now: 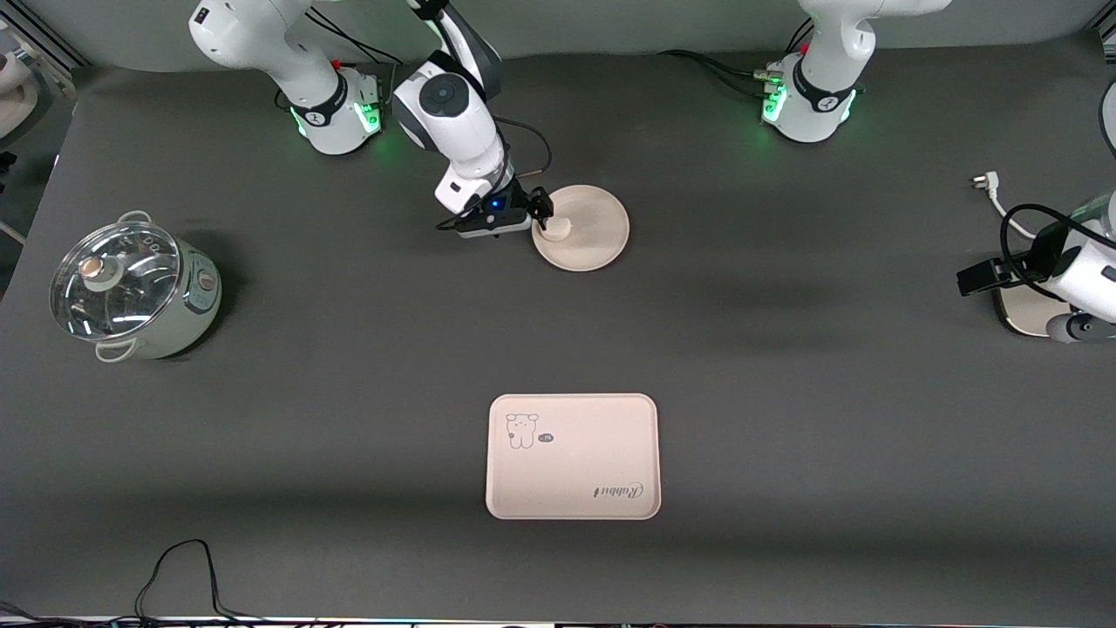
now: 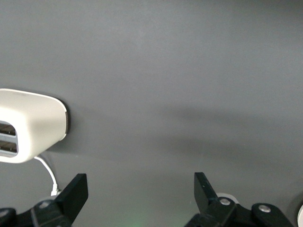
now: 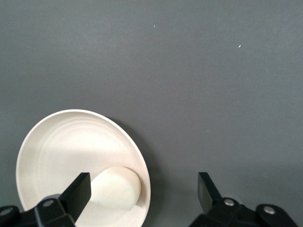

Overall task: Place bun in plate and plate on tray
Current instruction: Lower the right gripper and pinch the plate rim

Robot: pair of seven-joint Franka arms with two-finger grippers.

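Observation:
The round cream plate [image 1: 597,218] lies on the dark table near the right arm's base. The off-white bun [image 1: 555,228] lies in it, against the rim on the side toward the right arm's end. My right gripper [image 1: 542,209] is well above that rim and open. In the right wrist view its jaws [image 3: 144,191] stand wide apart with the bun [image 3: 116,187] and the plate's rim [image 3: 142,165] between them, and they grip nothing. The printed tray [image 1: 573,456] lies nearer the front camera. My left gripper [image 2: 141,189] is open and empty, waiting at the left arm's end of the table.
A pot with a glass lid [image 1: 131,288] stands at the right arm's end. A cream toaster [image 2: 28,125] with a white cord and plug [image 1: 981,181] sits under the left arm [image 1: 1081,270]. Black cables lie along the table's front edge.

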